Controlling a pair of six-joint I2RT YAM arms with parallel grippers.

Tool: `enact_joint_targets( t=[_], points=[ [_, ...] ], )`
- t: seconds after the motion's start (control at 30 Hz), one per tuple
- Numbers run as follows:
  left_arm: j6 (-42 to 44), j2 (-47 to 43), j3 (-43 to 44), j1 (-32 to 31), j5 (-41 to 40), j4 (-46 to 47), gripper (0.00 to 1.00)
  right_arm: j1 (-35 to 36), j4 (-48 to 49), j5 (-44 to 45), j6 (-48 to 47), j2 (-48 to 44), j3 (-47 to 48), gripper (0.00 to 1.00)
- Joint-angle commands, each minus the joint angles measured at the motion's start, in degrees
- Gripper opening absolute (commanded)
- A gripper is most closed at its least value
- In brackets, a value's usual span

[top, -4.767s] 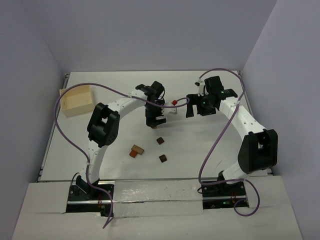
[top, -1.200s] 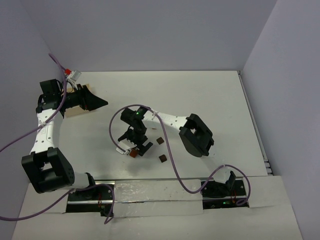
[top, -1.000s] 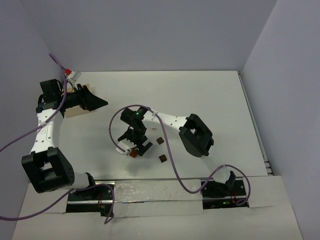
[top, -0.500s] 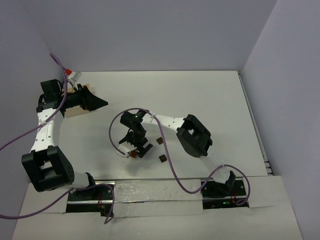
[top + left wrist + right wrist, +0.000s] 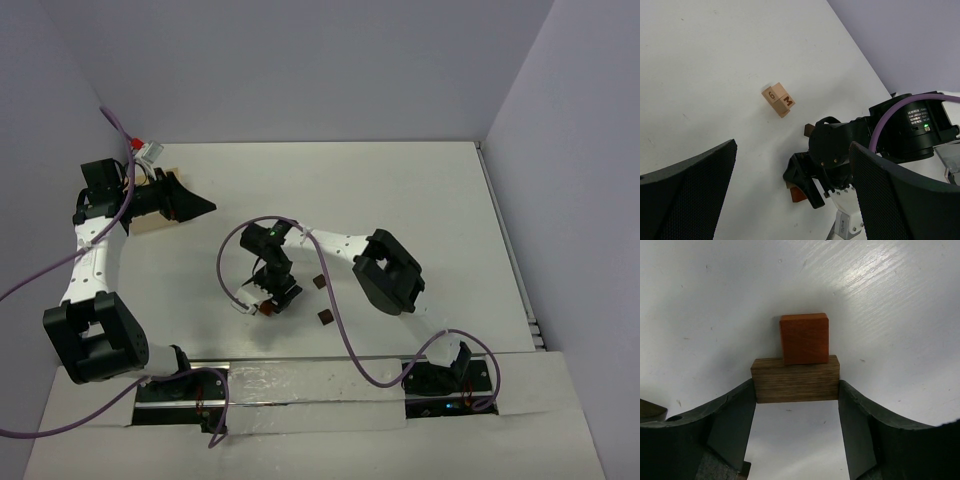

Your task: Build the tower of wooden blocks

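The right tool [image 5: 797, 392] has just closed, pinching the long dark-brown wood block [image 5: 796, 379] lying near, left of centre on the table [image 5: 865, 300] against a reddish-orange wooden cube [image 5: 804, 338], so lifting looks next; left tool [image 5: 792, 195] spread wide.

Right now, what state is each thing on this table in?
Long brown block, lying flat, gripped at both ends.
Right end effector, closed on that block.
Orange block, flat, touching the long block's side.
Dark cubes, loose, apart from each other.
Tan cube pair, touching each other, ungripped.
Left end effector, open, empty.
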Motion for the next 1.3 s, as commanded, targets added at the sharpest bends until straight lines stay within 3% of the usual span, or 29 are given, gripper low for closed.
enact_joint_targets(
  t=[0.0, 0.23, 0.63, 0.87, 1.27],
  points=[
    [1.4, -0.4, 0.3, 0.4, 1.8, 1.9, 0.99, 0.4, 0.8, 0.4, 1.9, -2.1, -1.9, 0.56],
    [-0.1, -2.0, -1.2, -0.2, -1.1, 4.2, 0.99, -2.4, -2.3, -2.3, 9.8, -7.5, 0.1, 0.41],
    [1.1, -2.7, 0.8, -4.3, -9.8, 3.8, 0.99, -17.5, -2.9, -1.9, 31.2, -14.7, 3.5, 0.28],
    [0.9, -0.2, 3.7, -4.6, -11.0, 3.0, 0.99, -21.0, 1.4, 0.6, 36.3, -16.9, 2.3, 0.27],
    [0.9, 1.5, 5.3, -5.3, -13.0, 3.2, 0.99, -21.8, 4.2, 2.7, 39.1, -12.7, 4.3, 0.26]
  ],
)
